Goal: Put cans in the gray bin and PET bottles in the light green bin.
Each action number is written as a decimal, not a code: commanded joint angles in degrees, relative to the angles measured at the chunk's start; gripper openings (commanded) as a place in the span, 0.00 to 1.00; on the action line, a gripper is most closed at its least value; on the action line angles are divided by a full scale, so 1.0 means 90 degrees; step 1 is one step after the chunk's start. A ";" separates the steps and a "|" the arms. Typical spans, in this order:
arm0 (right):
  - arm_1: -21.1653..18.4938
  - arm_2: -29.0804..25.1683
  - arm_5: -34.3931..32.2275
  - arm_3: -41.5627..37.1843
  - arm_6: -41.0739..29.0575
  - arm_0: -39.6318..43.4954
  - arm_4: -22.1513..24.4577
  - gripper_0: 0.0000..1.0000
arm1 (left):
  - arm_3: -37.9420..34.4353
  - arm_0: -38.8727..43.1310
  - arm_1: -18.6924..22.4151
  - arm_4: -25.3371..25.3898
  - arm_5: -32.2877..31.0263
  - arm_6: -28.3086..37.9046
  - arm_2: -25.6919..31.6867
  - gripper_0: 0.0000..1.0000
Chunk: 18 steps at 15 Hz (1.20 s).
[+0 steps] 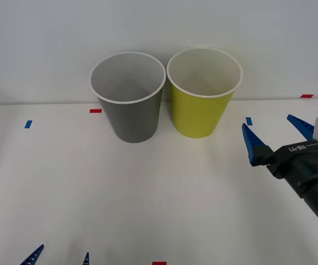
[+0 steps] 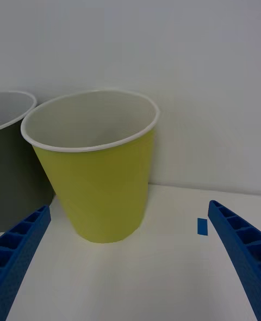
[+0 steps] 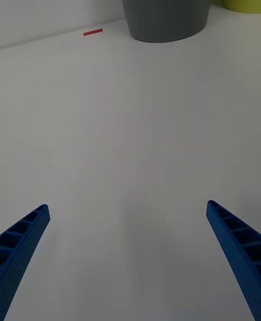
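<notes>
Gray bin and light green bin both stand upright at the table's far edge, just beside each other, gray on the left.

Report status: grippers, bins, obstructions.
Right gripper open, empty, beside light green bin. Left gripper open, low at near table edge. Gray bin upright, touching green. Nothing blocking.

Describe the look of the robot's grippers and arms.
The right gripper has blue, ribbed, tapered fingers on a black arm marked "RB-Y1" in white, with a light gray block near the wrist. The left gripper shows matching blue ribbed fingertips.
</notes>
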 commanded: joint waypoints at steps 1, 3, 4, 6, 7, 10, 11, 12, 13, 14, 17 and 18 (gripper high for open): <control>0.0486 0.0061 0.0009 0.0008 0.0083 0.0248 0.0027 1.00 | 0.0000 0.0000 0.0000 0.0000 0.0000 0.0000 0.0000 1.00; 0.0721 0.0169 0.0009 0.0076 0.0190 0.0287 0.0017 1.00 | 0.0000 0.0000 0.0000 0.0000 0.0000 0.0000 0.0000 1.00; 0.0721 0.0208 -0.0127 0.0291 0.0229 0.0248 0.0085 1.00 | 0.0000 0.0000 0.0000 0.0000 0.0000 0.0000 0.0000 1.00; 0.0730 0.0432 -0.0840 0.0828 0.0180 0.0209 0.0603 1.00 | 0.0000 0.0000 0.0000 0.0000 0.0000 0.0000 0.0000 1.00; 0.0789 0.0530 -0.1211 0.1092 0.0122 0.0248 0.1013 1.00 | 0.0000 0.0000 0.0000 0.0000 0.0000 0.0000 0.0000 1.00; 0.1013 0.0569 -0.2285 0.1707 0.0034 0.0659 0.1648 1.00 | 0.0000 0.0000 0.0000 0.0000 0.0000 0.0000 0.0000 1.00; 0.1004 0.0579 -0.2715 0.1980 -0.0005 0.0766 0.1824 1.00 | 0.0000 0.0000 0.0000 0.0000 0.0000 0.0000 0.0000 1.00; 0.0994 0.0569 -0.3223 0.2293 -0.0054 0.0922 0.1970 1.00 | 0.0000 0.0000 0.0000 0.0000 0.0000 0.0000 0.0000 1.00; 0.0984 0.0579 -0.3496 0.2429 -0.0093 0.1069 0.2000 1.00 | 0.0000 0.0000 0.0000 0.0000 0.0000 0.0000 0.0000 1.00; 0.0974 0.0569 -0.3760 0.2508 -0.0113 0.1274 0.2029 1.00 | 0.0000 0.0000 0.0000 0.0000 0.0000 0.0000 0.0000 1.00; 0.0818 0.0540 -0.4590 0.2742 -0.0132 0.1996 0.2058 1.00 | 0.0000 0.0000 0.0000 0.0000 0.0000 0.0000 0.0000 1.00; 0.0779 0.0501 -0.5020 0.2967 -0.0142 0.2143 0.2058 1.00 | 0.0000 0.0000 0.0000 0.0000 0.0000 0.0000 0.0000 1.00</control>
